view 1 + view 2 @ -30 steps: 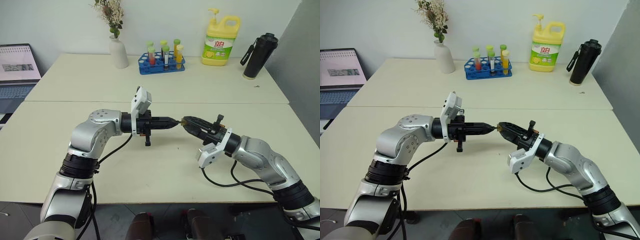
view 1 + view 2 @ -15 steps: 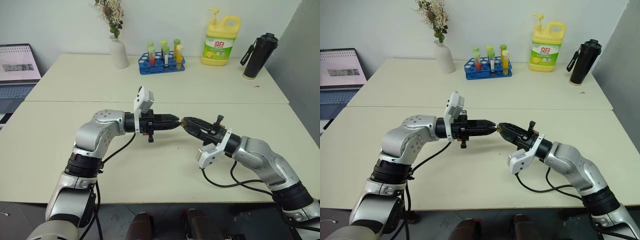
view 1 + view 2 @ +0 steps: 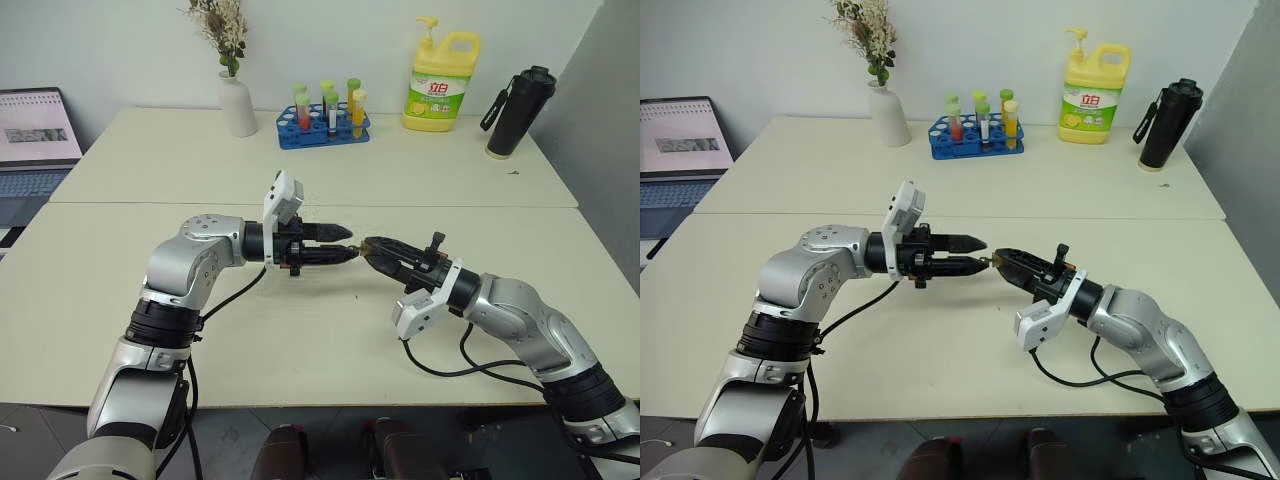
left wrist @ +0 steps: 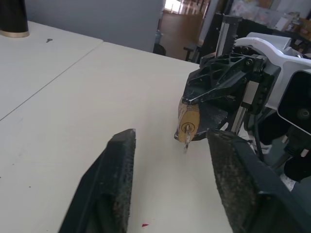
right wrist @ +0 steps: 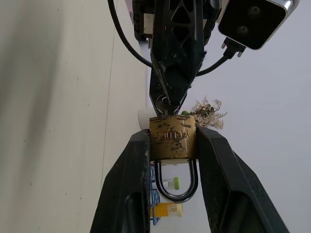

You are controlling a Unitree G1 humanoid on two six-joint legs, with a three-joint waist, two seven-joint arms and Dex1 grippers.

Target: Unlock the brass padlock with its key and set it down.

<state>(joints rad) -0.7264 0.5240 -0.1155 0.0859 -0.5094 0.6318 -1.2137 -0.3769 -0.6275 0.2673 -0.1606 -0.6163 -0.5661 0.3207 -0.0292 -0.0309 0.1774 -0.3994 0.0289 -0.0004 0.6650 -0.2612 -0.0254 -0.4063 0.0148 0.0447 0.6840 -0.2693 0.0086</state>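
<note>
Vase (image 3: 238,104), tube rack (image 3: 323,128), soap jug (image 3: 442,80)

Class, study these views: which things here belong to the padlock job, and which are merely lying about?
Job: brass padlock clamped in the right claw; key in its keyhole; open left claw.

Lying about: vase, test-tube rack, yellow soap bottle, black flask, laptop.

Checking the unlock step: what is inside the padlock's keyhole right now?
A small silvery key sits in the brass padlock, its end hanging out. The blade inside is hidden.
</note>
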